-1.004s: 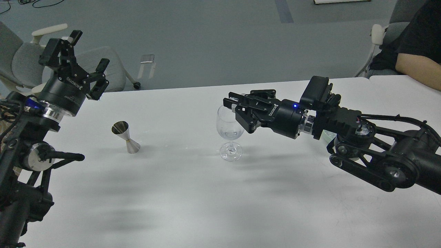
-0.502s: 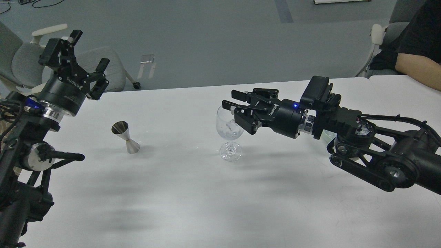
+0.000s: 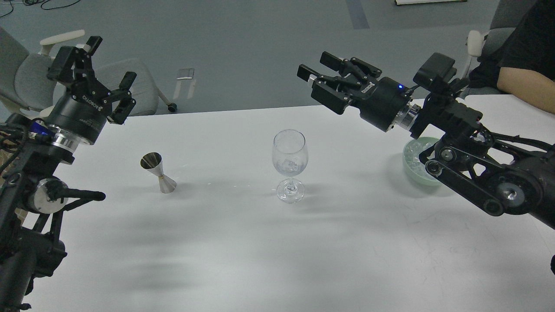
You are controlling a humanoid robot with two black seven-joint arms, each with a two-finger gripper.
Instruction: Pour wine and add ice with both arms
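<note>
My right gripper (image 3: 318,69) is up in the air beyond the table's far edge, fingers spread apart and holding nothing. The wine glass (image 3: 289,164) stands upright on the white table (image 3: 260,242), below and to the left of that gripper, well apart from it. Inside the bowl of the glass I can see a clear cube of ice (image 3: 289,165) sitting low down. The rest of the ice (image 3: 415,155) is heaped in a pale green bowl (image 3: 412,167) on the right side of the table, partly hidden behind my right arm (image 3: 468,160), so it sits back toward the wrist rather than out at the fingers. Over on the left, my left gripper (image 3: 97,73) is raised and splayed wide, empty, above the table's far left corner. A steel jigger (image 3: 158,172) stands on the table below and to the right of it, untouched, well apart from the glass.
</note>
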